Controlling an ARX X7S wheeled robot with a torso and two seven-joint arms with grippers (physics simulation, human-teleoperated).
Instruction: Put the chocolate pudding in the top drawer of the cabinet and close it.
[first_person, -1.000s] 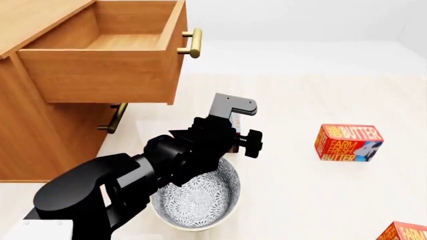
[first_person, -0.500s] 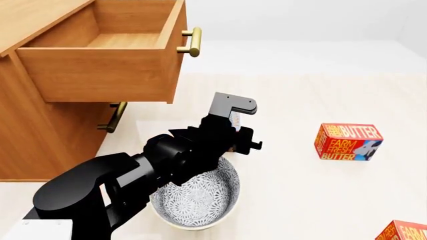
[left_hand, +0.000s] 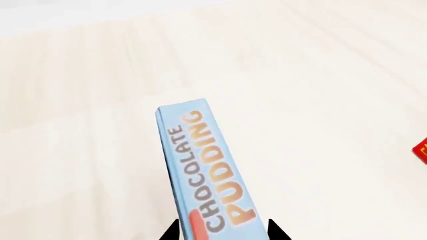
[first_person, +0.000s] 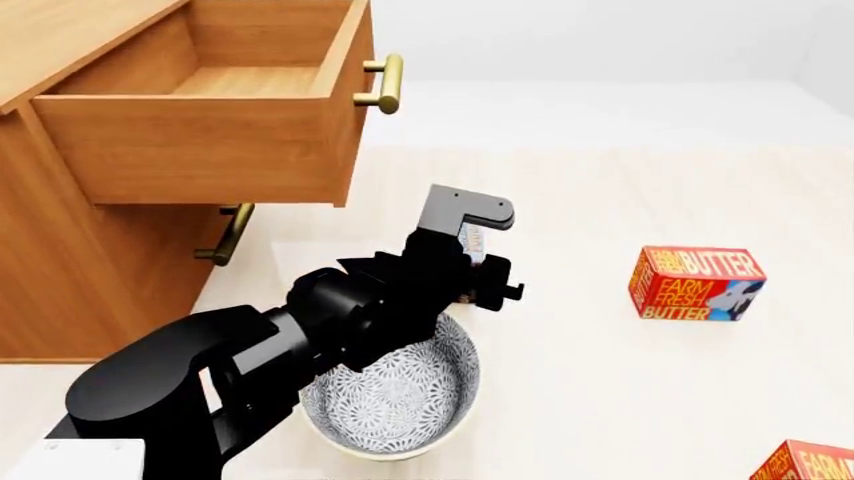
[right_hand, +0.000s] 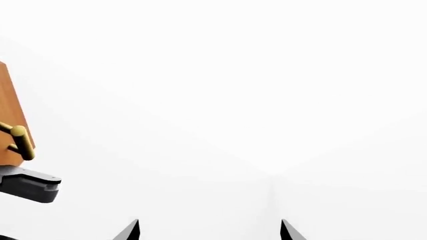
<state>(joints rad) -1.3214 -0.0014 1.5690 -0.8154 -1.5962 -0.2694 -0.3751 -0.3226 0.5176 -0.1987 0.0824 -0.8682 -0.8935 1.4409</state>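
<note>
The chocolate pudding (left_hand: 203, 170), a thin light-blue carton, stands on edge between the jaws of my left gripper (left_hand: 223, 231), which is shut on it. In the head view only a sliver of the pudding (first_person: 469, 237) shows past the left gripper (first_person: 470, 262), just beyond the bowl. I cannot tell whether it is off the floor. The cabinet (first_person: 67, 260) stands at the left with its top drawer (first_person: 200, 140) pulled open and empty, brass handle (first_person: 383, 83) facing right. My right gripper (right_hand: 210, 230) is open and empty, and out of the head view.
A patterned bowl (first_person: 400, 400) sits under my left forearm. One butter box (first_person: 697, 284) lies to the right and another (first_person: 807, 463) at the bottom right corner. The lower drawer's handle (first_person: 230, 236) is shut in below the open drawer.
The left gripper's jaws drew together on the pudding between one second and half a second ago. Since then the arm has stayed still.
</note>
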